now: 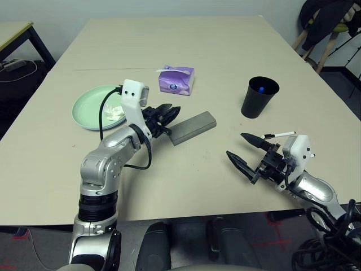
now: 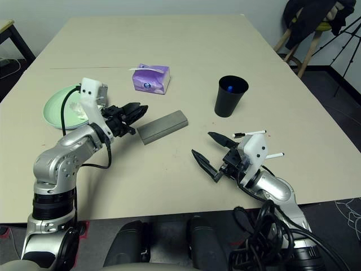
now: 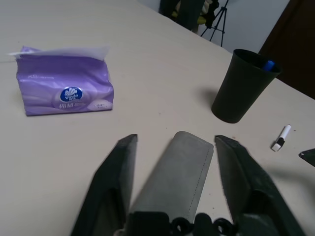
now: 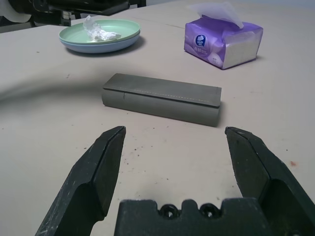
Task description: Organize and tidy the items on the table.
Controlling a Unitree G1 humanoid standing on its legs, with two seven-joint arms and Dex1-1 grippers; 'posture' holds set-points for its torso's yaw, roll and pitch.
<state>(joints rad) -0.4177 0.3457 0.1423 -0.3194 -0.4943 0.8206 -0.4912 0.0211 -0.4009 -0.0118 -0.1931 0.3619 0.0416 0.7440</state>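
Right pincer (image 1: 247,149) spread wide, left pincer (image 1: 164,117) parted in the air near one glasses case (image 1: 193,127), two stacked plates (image 4: 100,40), one cup (image 1: 259,97)

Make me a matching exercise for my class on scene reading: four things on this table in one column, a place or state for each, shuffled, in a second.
Things:
1. tissue
2. case
3. cup
4. pen

Places or states:
A. lies flat below and ahead of the left end effector
B. stands upright with a blue-capped thing inside
C. lies crumpled on the green plate
D. lies on the table just beyond the right end effector

Pairs: 1-C, 2-A, 3-B, 4-D
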